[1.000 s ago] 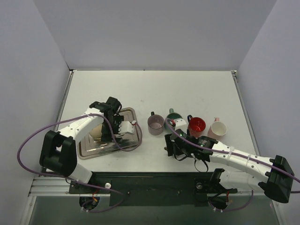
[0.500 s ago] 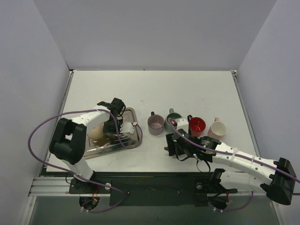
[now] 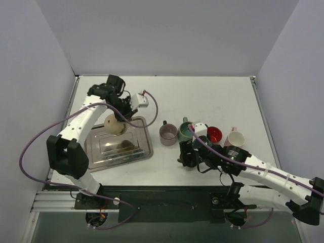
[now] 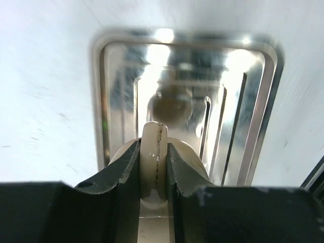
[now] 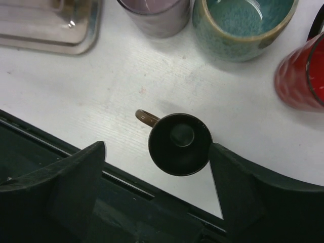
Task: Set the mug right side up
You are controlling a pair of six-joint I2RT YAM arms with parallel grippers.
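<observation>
Top external view is showing six mugs, one tray (image 3: 101, 152) and two arms on the bench (image 3: 212, 96). Four mugs are standing upright in a row to the right of the tray: a mauve mug (image 3: 168, 133), a teal mug (image 3: 183, 131), a red mug (image 3: 213, 134) and a pale pink mug (image 3: 236, 138). A fifth, the dark mug (image 5: 179, 144), is sitting upright on the bench near its front edge, mouth up, its brown handle pointing up-left in the right wrist view. The sixth, the cream mug (image 3: 114, 124), is hanging over the far part of the tray; which way its mouth is facing I cannot tell.

The left arm is reaching up and away from its base, elbow bent, wrist over the tray's far edge. The left gripper (image 4: 153, 145) is clamping both fingers on the cream mug's handle, which is standing edge-on between them. The right arm is stretching low from the near right corner along the bench front. The right gripper (image 5: 157, 148) is hovering above the dark mug with fingers spread wide, gaps showing between them and it.
</observation>
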